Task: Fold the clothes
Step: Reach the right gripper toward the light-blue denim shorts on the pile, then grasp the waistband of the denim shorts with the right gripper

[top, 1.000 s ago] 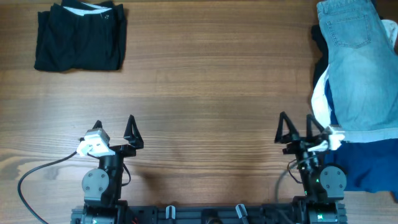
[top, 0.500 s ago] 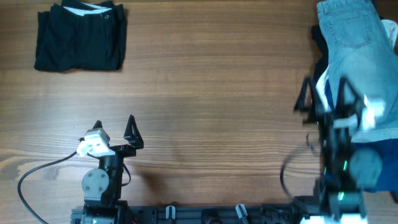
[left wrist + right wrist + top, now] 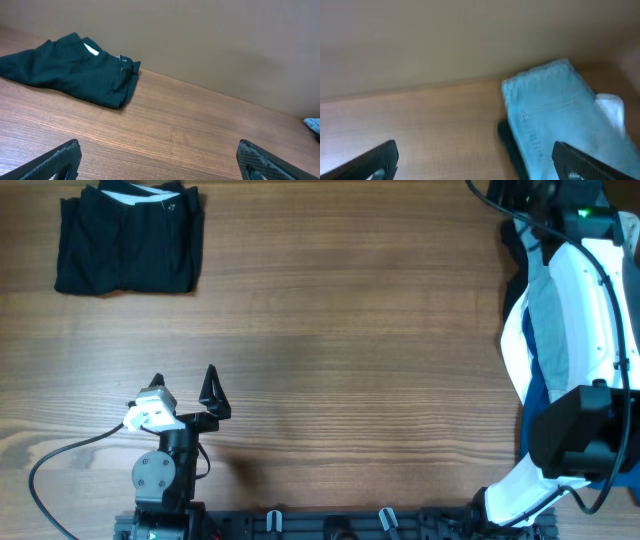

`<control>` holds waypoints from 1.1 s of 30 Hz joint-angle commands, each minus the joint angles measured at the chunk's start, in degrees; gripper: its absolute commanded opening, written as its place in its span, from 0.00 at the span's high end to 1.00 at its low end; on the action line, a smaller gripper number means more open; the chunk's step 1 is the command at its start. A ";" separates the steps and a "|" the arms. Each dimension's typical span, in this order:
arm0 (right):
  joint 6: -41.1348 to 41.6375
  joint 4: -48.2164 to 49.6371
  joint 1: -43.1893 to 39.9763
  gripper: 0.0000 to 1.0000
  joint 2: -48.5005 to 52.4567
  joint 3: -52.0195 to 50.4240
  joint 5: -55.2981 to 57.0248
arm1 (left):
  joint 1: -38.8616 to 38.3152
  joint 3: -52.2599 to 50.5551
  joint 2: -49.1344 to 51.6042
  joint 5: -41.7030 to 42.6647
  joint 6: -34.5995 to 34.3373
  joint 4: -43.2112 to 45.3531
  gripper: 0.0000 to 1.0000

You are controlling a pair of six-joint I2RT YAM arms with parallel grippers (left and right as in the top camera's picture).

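Looks like pickup stage on light-blue jeans point(image 3: 550, 115) at 2 o'clock, right gripper point(image 3: 472, 162) hovering above with fingers spread wide, left gripper point(image 3: 183, 377) idle at 7 o'clock, likewise spread; next calls for dropping onto denim edge and pinching.

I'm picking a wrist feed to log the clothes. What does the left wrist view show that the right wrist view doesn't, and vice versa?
Left wrist only: the folded black garment on the table. Right wrist only: the light-blue jeans lying over a dark garment, white cloth beside them; left wrist has at most a blue sliver at its right edge. Both: the wooden table, the plain wall behind it, and each view's own open gripper, left gripper and right gripper.
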 commanded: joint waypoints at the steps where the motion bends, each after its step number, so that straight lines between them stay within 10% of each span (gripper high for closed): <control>1: -6.80 5.99 -0.31 0.01 5.22 1.66 2.86 | 0.24 -0.22 -0.37 0.28 1.16 0.09 0.00; 8: -8.31 17.88 -1.31 0.00 25.03 4.13 16.02 | 0.24 -0.22 -0.35 0.31 1.16 0.09 0.00; 14: -12.72 -4.50 -4.22 0.01 38.27 28.41 20.02 | 0.24 -0.22 -0.37 0.31 1.16 0.09 0.00; 33: -18.49 8.68 -4.44 0.01 49.70 28.98 16.61 | 0.24 -0.22 -0.37 0.28 1.16 0.09 0.00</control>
